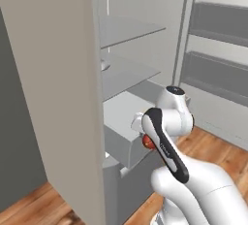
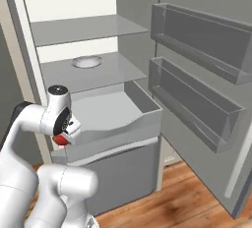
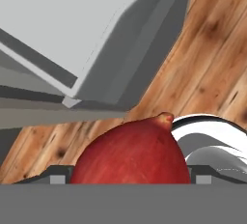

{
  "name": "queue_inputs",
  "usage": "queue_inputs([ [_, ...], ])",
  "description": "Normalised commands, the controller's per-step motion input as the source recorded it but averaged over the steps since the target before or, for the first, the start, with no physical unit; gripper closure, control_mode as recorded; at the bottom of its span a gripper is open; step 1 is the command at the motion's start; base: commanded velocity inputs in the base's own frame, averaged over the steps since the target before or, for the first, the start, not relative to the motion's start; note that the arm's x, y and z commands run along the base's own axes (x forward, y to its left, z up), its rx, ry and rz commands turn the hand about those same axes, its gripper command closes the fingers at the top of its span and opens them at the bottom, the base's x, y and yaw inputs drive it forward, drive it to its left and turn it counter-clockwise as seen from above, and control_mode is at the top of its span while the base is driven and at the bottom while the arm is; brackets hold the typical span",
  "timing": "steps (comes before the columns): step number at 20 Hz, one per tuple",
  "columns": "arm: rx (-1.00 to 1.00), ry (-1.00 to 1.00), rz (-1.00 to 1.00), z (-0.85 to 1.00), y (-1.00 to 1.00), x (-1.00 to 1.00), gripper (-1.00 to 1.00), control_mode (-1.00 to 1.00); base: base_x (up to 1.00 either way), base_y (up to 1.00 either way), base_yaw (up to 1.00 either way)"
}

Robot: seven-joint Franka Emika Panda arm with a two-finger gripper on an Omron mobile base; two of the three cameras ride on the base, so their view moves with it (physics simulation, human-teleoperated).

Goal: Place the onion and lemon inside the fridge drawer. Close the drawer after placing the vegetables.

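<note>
Near front-left corner of one pulled-out fridge drawer: one onion grasped in gripper; two door bins at right.

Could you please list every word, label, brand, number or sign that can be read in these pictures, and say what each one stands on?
None: no readable text anywhere.
The onion in the end effector is plain.
The fridge drawer, the fridge shelves and the door bins are unmarked.
A faint pale mark along the dark band on the arm is too small to read.
</note>
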Motion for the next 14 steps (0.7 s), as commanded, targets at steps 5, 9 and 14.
queue_inputs([
  [5,0.00,0.00,0.00,0.00,0.00,0.00,1.00,1.00,0.51,-0.07,0.12],
  [9,0.00,0.00,0.00,0.00,0.00,0.00,1.00,1.00,0.67,-0.07,0.14],
  [14,0.00,0.01,0.01,0.00,-0.04,0.07,1.00,-1.00,0.38,-0.07,0.08],
])
